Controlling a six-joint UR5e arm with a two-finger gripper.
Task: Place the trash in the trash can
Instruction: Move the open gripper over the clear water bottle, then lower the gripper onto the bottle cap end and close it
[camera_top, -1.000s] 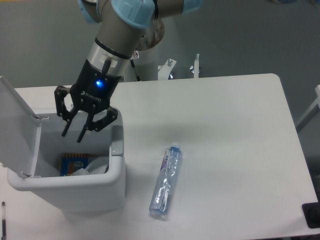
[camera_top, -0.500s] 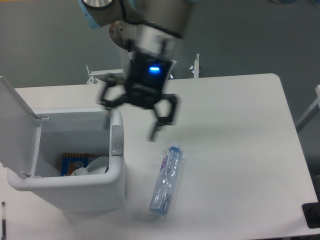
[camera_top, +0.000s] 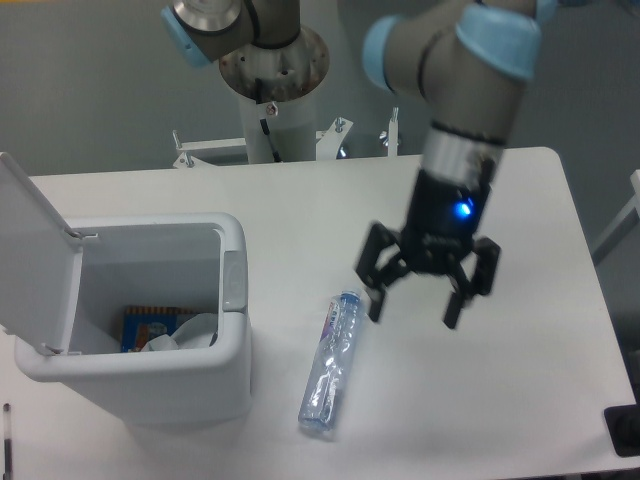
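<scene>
Gripper (camera_top: 412, 312) spread wide, empty, hanging just at 3 o'clock of the bottle (camera_top: 332, 362), which lies flat on the table (camera_top: 520, 220). Trash can (camera_top: 232, 352), lid up, at bottle's 9. Best: turn wrist, straddle bottle's mid across its width.

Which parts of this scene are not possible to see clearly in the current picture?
- White boxy plastic trash can: its front wall hides most of the inside; only part of a printed packet and something white show.
- Black two-finger tool: motion blur; whether it touches the table is unclear.
- Squashed clear plastic bottle: label text too small.
- Black object at the right edge: cut off.
</scene>
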